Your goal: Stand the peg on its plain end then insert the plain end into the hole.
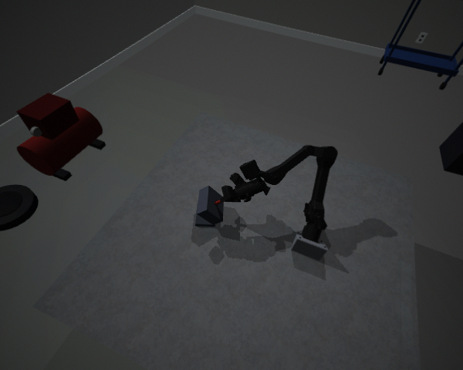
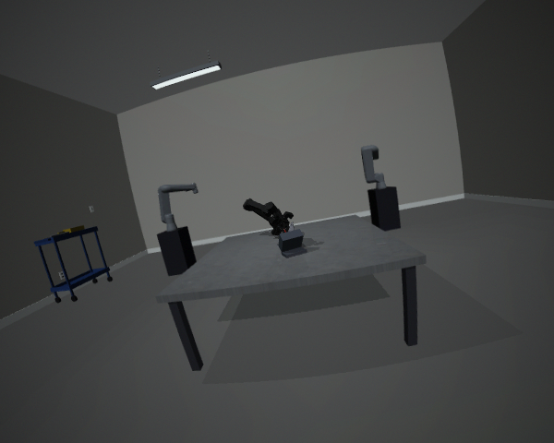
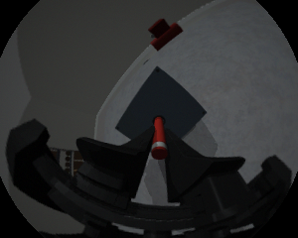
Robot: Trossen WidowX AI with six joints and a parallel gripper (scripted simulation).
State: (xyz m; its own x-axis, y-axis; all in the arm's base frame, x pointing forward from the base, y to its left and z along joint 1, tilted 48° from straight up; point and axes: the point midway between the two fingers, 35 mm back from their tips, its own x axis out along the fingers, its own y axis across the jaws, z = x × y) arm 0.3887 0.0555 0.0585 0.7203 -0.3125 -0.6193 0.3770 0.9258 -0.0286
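The red peg [image 1: 217, 202] [image 3: 159, 125] is held between the fingers, tilted, with its white band [image 3: 159, 145] at the end nearer the wrist camera. The grey sloped panel [image 1: 202, 200] [image 2: 290, 242] [image 3: 145, 103] stands in front of the arm. In the wrist view the peg's plain end meets the dark hole [image 3: 159, 116] in the panel's face, and the dark rim shows around it. How deep it sits cannot be told. My gripper [image 1: 221, 200] [image 3: 159, 130] is shut on the peg, close to the panel's face. The fingers are small and dark in the top and exterior views.
The panel stands on the grey table [image 1: 176, 287] [image 2: 229, 274], and its base sticks out behind the sloped block. The arm's own base [image 1: 309, 247] is at the other side. A red compressor [image 1: 60, 139] [image 3: 165, 36] stands beyond the table.
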